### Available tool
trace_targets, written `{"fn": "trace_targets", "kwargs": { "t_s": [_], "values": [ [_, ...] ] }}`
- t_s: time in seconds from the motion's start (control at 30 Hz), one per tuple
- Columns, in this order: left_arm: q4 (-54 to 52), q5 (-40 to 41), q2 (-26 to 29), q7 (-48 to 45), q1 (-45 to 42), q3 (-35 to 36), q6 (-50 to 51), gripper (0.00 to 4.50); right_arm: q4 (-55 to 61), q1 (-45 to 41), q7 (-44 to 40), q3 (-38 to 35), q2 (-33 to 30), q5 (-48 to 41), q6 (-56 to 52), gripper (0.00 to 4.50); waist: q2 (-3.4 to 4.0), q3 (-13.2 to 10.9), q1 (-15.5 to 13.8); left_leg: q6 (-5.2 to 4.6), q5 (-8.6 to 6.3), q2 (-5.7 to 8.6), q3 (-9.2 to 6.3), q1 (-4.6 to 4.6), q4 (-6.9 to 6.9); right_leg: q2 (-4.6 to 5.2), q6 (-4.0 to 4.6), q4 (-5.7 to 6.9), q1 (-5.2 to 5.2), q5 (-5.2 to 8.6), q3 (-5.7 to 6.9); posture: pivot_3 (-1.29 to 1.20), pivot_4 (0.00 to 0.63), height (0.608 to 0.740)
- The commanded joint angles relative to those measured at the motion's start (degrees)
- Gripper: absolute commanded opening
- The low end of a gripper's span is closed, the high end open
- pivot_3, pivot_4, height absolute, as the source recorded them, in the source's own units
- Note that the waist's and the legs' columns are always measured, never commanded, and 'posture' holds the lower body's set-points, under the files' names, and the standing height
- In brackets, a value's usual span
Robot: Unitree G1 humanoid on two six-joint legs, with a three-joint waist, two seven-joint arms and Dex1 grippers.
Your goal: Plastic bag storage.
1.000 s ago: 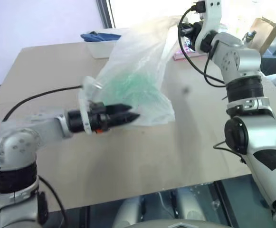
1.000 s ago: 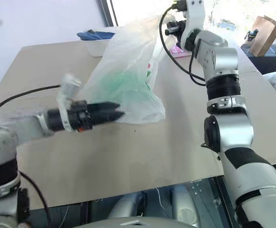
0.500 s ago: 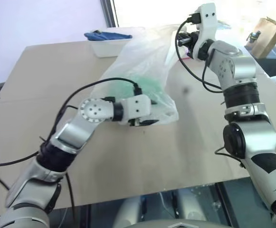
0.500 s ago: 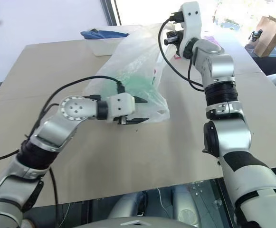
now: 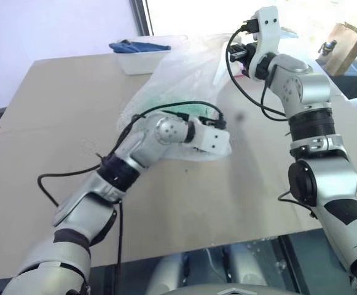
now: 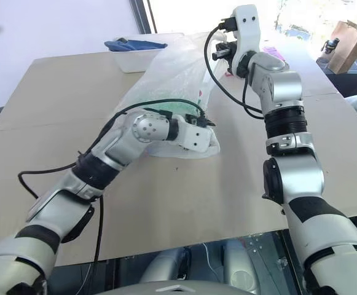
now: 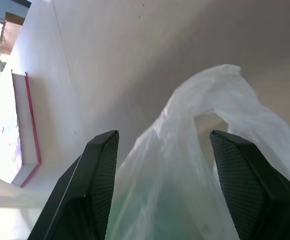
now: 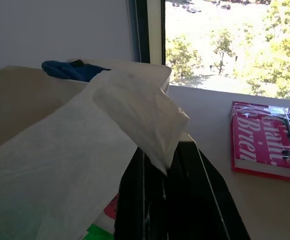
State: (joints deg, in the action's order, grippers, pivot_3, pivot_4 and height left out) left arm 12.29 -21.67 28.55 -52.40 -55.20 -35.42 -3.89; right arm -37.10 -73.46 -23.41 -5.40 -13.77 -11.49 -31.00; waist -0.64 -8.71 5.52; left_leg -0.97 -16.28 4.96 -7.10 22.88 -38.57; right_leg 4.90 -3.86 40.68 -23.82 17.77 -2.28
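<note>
The plastic bag (image 5: 184,80) is stretched up off the middle of the worktop (image 5: 61,110), its top edge pinched high at the far side by the right gripper (image 8: 157,165), fingers clamped tight together on the thin film. The bag's lower end slumps on the worktop, and through the plastic there's something green (image 6: 178,107) sitting low inside, too hazy to name. A touch of red print shows on the bag's right flank.

Down at that bottom end, the left gripper (image 7: 162,150) comes in from the near left. Its two black fingers (image 7: 97,185) stand well apart, and a fold of the bag bulges up between them; neither finger is pressing on it as far as I can see, so nothing is gripped there.

At the far left of the worktop sits a shallow white tray (image 5: 142,60) with a blue cloth (image 5: 138,46) bundled in it. Far right, just beyond the raised bag, lies a pink booklet (image 8: 267,137) wrapped in clear film.

The worktop is a plain pale tan board. Behind it a window (image 8: 224,40) looks out onto sunlit trees, a blank wall (image 5: 49,24) runs to the left, and a brown paper bag (image 5: 344,40) stands off to the far right.
</note>
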Motion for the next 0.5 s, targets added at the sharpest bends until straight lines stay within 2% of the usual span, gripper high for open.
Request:
{"fn": "trace_targets", "kwargs": {
  "t_s": [0.03,0.17,0.2,0.4,0.5],
  "values": [
    [2.81,-4.69,-1.25,2.61,-0.89,-0.87,-3.63,2.17,2.28,-0.61,0.04,-0.2,-0.36,-0.15,0.58,0.0,0.0,0.0,0.05,0.0,0.0,0.0,0.01,0.0,0.0,0.0,0.0,0.02,-0.03,0.0,-0.02,0.0,0.15,0.74],
    [5.56,-5.7,-1.99,3.6,0.11,0.1,-5.94,0.3,1.41,-0.56,0.09,-0.28,-0.46,-0.04,0.9,0.0,0.0,0.0,0.01,0.0,0.0,0.0,0.01,0.01,0.0,0.0,0.0,0.03,-0.1,0.0,-0.03,0.0,0.15,0.74],
    [5.71,-5.74,-1.77,3.9,0.53,0.73,-5.85,0.06,1.2,-0.55,0.07,-0.3,-0.54,0.0,0.98,0.0,0.0,0.0,0.01,0.0,0.0,0.0,0.02,0.01,0.0,0.0,0.0,0.03,-0.1,0.0,-0.04,0.0,0.15,0.74],
    [3.16,0.78,-2.79,7.41,3.42,10.35,-1.58,0.06,-0.1,-1.02,0.16,-0.63,-0.86,0.06,1.72,0.0,0.0,0.0,-0.01,0.0,0.0,-0.01,0.01,0.02,-0.02,0.01,0.0,0.03,-0.12,0.0,-0.04,0.0,0.15,0.74],
    [-1.68,11.19,-5.87,9.81,5.02,21.47,5.68,0.06,-1.13,-2.4,0.68,-1.69,-1.16,-0.47,2.6,0.0,0.0,0.0,-0.01,0.0,0.0,-0.01,-0.01,0.1,-0.09,0.02,0.0,0.04,-0.15,0.0,-0.03,0.0,0.15,0.74]
  ]
}}
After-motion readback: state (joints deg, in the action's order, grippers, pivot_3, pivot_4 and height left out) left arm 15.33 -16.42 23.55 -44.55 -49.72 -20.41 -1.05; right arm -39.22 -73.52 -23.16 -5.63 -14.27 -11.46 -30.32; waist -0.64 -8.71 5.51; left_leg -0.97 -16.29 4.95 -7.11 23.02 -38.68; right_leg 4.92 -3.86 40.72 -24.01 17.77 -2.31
